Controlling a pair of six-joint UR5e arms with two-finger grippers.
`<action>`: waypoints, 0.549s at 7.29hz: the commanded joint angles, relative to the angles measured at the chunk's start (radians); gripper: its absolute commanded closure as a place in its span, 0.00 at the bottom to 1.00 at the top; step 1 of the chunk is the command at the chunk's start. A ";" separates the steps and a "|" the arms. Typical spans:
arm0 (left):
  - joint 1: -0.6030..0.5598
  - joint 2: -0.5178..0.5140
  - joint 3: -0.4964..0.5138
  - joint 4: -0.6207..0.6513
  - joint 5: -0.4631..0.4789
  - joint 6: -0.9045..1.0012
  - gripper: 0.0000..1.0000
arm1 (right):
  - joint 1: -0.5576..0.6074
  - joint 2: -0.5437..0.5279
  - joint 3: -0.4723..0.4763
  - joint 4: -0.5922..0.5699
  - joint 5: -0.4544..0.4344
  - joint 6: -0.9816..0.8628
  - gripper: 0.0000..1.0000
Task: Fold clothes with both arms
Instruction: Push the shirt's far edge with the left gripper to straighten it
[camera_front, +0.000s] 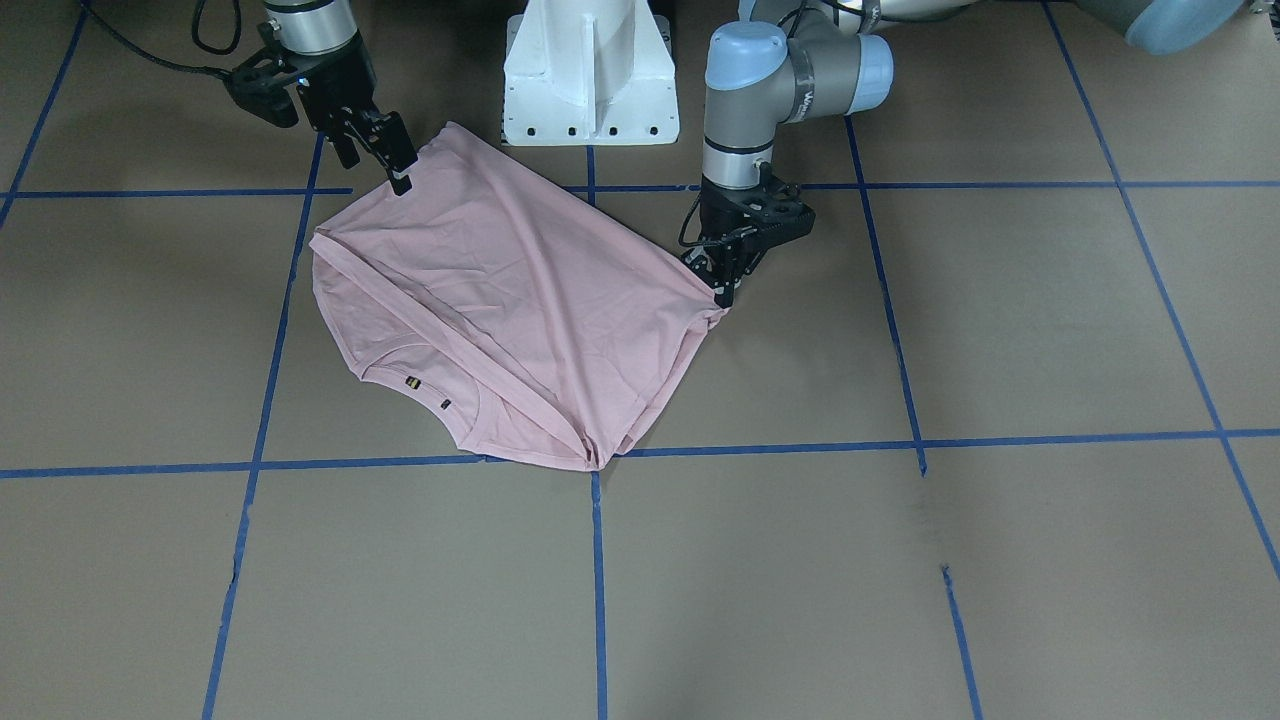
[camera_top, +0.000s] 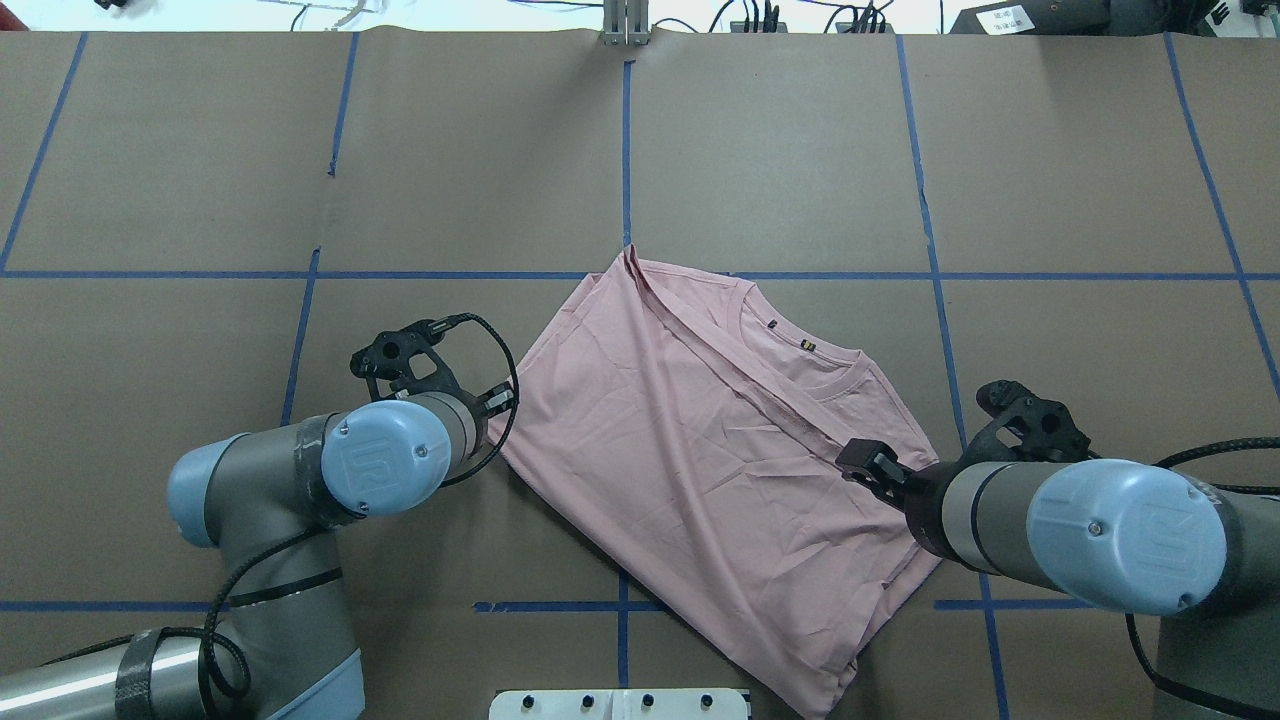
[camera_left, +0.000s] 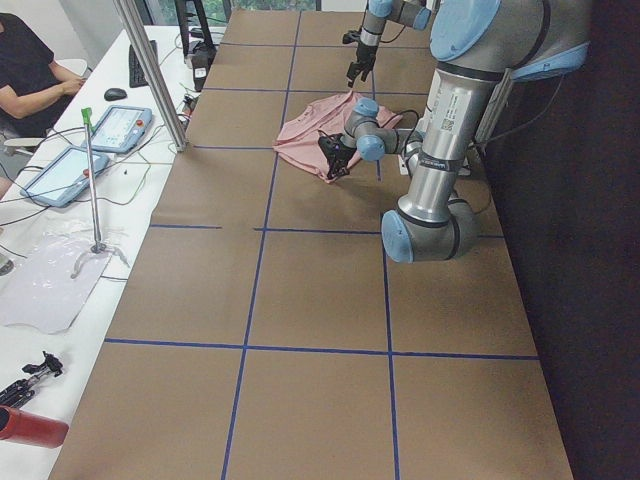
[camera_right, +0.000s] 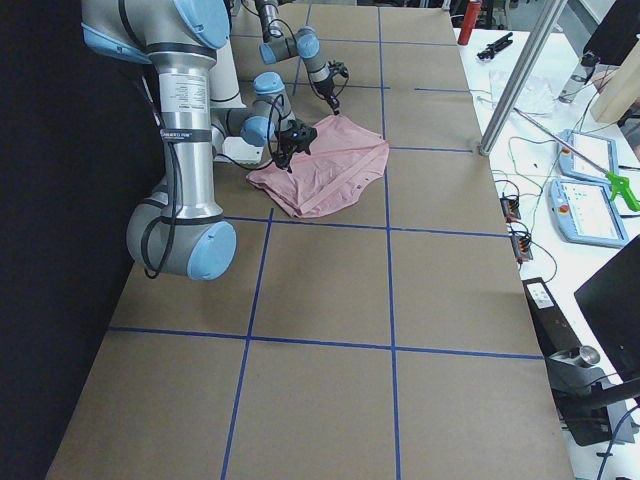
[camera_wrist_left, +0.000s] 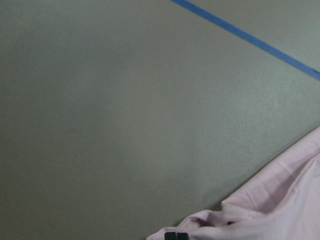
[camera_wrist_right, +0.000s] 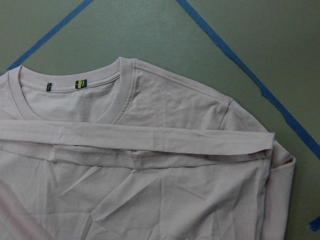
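– Pink T-shirt (camera_front: 520, 300), one. Location?
– Brown-paper bench (camera_front: 900, 600), midway along its length and nearer the robot-side edge than the far one. One corner lies just beside the white base (camera_front: 590, 70), on the robot's right. It sits askew to the blue tape lines (camera_front: 597, 560).
– Condition?
– Folded over on itself, plain pink surface up, lightly creased. The ribbed collar (camera_wrist_right: 125, 90) is exposed toward the far edge, with two small tags (camera_wrist_right: 80, 84) inside it. A hemmed band crosses just below the collar.
– Left claw (camera_front: 725, 290)?
– Low at the shirt's corner on the robot's left, fingers drawn together on a puckered bit of the cloth.
– Right claw (camera_front: 378, 172)?
– Over the shirt's opposite edge, on the robot's right. Jaws apart, nothing between them. No fingertip touches the cloth.
– Arms?
– Two, grey with light blue caps: left arm (camera_top: 380, 460) and right arm (camera_top: 1100, 540), one at each side of the shirt.
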 joint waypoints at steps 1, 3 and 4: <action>-0.090 -0.016 0.014 -0.010 -0.002 0.086 1.00 | 0.002 0.000 0.000 0.000 0.001 0.000 0.00; -0.207 -0.170 0.256 -0.144 -0.001 0.095 1.00 | 0.004 0.000 0.002 0.002 0.006 -0.002 0.00; -0.260 -0.265 0.402 -0.220 -0.001 0.136 1.00 | 0.004 0.002 0.002 0.002 0.006 -0.002 0.00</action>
